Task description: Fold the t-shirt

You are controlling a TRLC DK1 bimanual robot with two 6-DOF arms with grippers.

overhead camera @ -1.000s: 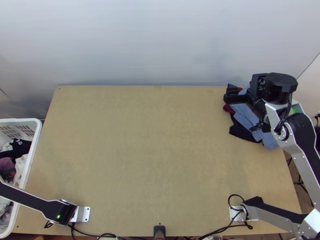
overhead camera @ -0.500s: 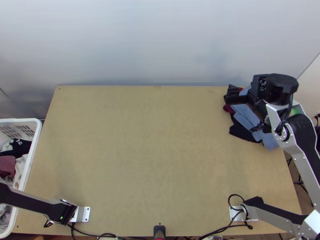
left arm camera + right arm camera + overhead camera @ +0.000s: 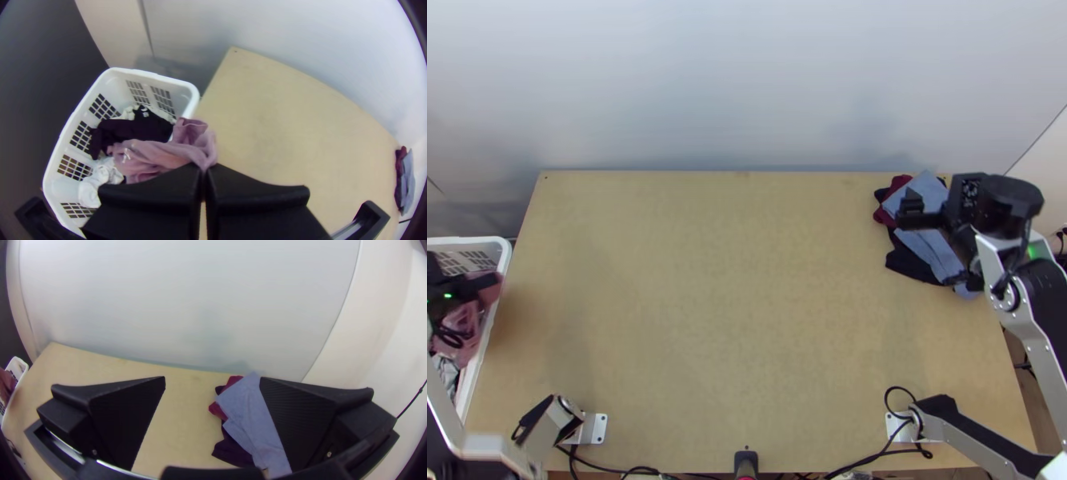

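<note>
Since the earlier top frames, the left arm has swung so that its gripper (image 3: 489, 280) now sits over the basket (image 3: 505, 260) at the table's left side, and the right gripper (image 3: 909, 210) has shifted slightly nearer and rightward, by the pile (image 3: 933, 250) in the far right corner. Pink cloth, presumably the t-shirt (image 3: 465, 324), lies bunched beneath the left gripper, within the basket's outline. From the left wrist, the fingers are pressed together on a pinch of that cloth, its rest trailing back among the other clothes (image 3: 147, 124). I judge the step to be fetching the garment, with folding not begun; next it needs lifting clear of the rim, carrying right and laying on the bare table (image 3: 284, 115). A dragged neighbour or a slipping pinch could spoil that. Which part is pinched I cannot tell, nor where collar and sleeves are, since the folds hide them. From the right wrist, the fingers stand wide apart, holding nothing; one covers part of the pile, and the basket is cut off at the edge.
</note>
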